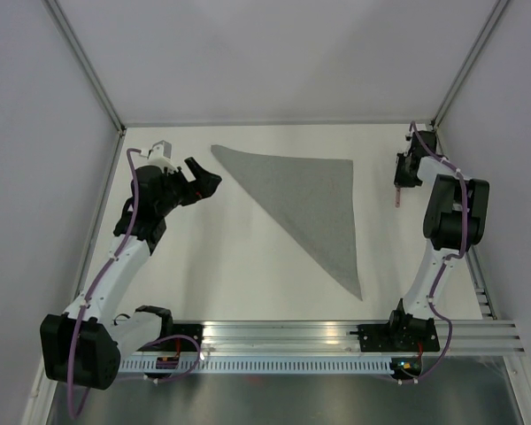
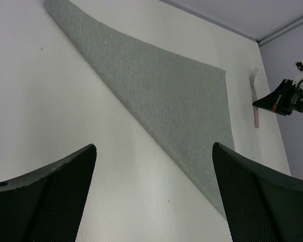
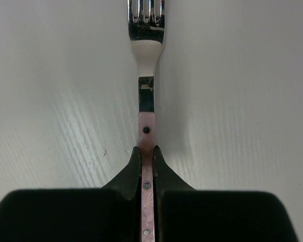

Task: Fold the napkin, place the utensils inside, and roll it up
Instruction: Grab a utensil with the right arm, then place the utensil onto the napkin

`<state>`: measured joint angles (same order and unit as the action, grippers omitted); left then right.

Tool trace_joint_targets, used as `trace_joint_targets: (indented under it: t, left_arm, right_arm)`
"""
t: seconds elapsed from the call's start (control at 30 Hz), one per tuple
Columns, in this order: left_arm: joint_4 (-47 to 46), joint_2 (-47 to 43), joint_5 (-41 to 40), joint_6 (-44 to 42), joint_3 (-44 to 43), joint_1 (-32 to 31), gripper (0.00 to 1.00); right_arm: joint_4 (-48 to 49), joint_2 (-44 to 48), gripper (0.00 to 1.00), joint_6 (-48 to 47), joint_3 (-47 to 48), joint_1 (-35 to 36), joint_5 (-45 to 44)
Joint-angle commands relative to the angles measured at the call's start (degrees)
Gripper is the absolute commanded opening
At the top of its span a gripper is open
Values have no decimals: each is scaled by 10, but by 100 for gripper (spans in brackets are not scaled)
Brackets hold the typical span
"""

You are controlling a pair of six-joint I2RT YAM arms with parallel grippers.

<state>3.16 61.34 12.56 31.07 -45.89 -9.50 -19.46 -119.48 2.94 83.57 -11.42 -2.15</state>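
The grey napkin (image 1: 310, 199) lies flat on the white table, folded into a triangle; it also shows in the left wrist view (image 2: 166, 91). My left gripper (image 1: 205, 177) is open and empty, just left of the napkin's far-left corner, its fingertips (image 2: 86, 151) wide apart over bare table. My right gripper (image 1: 402, 177) is at the far right, shut on the fork (image 3: 147, 45) by its pinkish riveted handle, with the silver tines pointing away. The fork (image 2: 255, 101) lies low at the table, right of the napkin. No other utensil shows.
The table (image 1: 248, 257) is walled by grey panels on the left, back and right. A metal rail (image 1: 336, 336) with both arm bases runs along the near edge. The right arm's elbow (image 1: 456, 212) stands near the right wall.
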Motion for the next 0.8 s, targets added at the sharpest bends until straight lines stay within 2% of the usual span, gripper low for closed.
trace_joint_targets:
  t: [0.0,0.3,0.4,0.43,0.57,0.77]
  left_arm:
    - [-3,6,0,22,-23,-3,100]
    - [11,8,-3,24,-50,-3,99]
    - [21,4,-6,22,-63,-3,99]
    - [24,3,-6,22,-70,-3,99]
    - [36,-5,-7,22,-85,-2,99]
    - [65,-20,-10,19,-109,-2,99]
  right_arm:
    - [-22,51,1,-64,-15,13,20]
    - [-88,137,0,-136,1,79,89]
    - [-121,144,1,-149,11,112,107]
    - [-134,145,1,-151,12,147,118]
    - [-156,134,1,-140,31,216,124]
    - [-210,65,0,-108,116,310,137]
